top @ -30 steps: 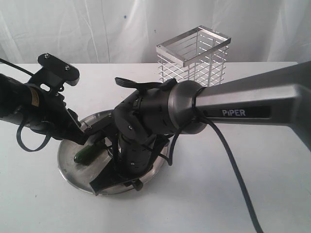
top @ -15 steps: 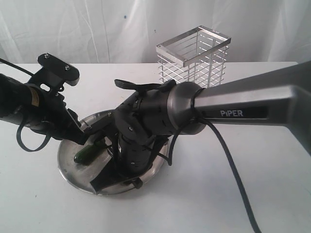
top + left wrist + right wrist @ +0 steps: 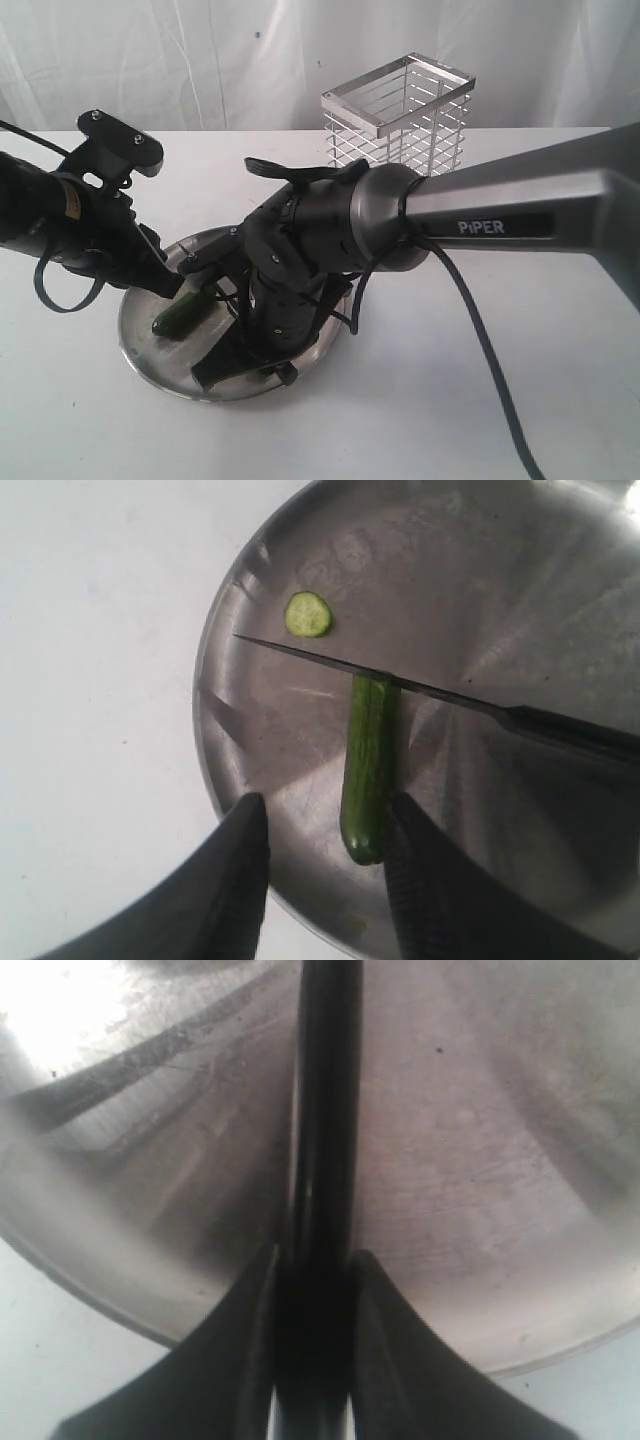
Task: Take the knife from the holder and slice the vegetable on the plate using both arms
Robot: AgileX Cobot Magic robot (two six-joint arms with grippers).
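The dark-green vegetable (image 3: 366, 770) lies on the steel plate (image 3: 480, 600), with one cut round slice (image 3: 308, 613) lying apart from it. The knife (image 3: 300, 652) has its dark blade across the vegetable's far end. My left gripper (image 3: 328, 805) is open astride the vegetable's near end: both fingers stand clear above it. My right gripper (image 3: 315, 1260) is shut on the knife's black handle (image 3: 325, 1110) above the plate (image 3: 480, 1160). In the exterior view the vegetable (image 3: 180, 318) shows between both arms on the plate (image 3: 145, 350); the knife is hidden there by the right wrist.
The wire holder (image 3: 400, 110) stands at the back of the white table, behind the right arm (image 3: 500, 215). The left arm (image 3: 70, 220) comes in from the left edge. A cable (image 3: 480, 350) hangs from the right arm over the table.
The right arm's wrist has shifted slightly to the right over the plate. The left arm and the vegetable have not moved.
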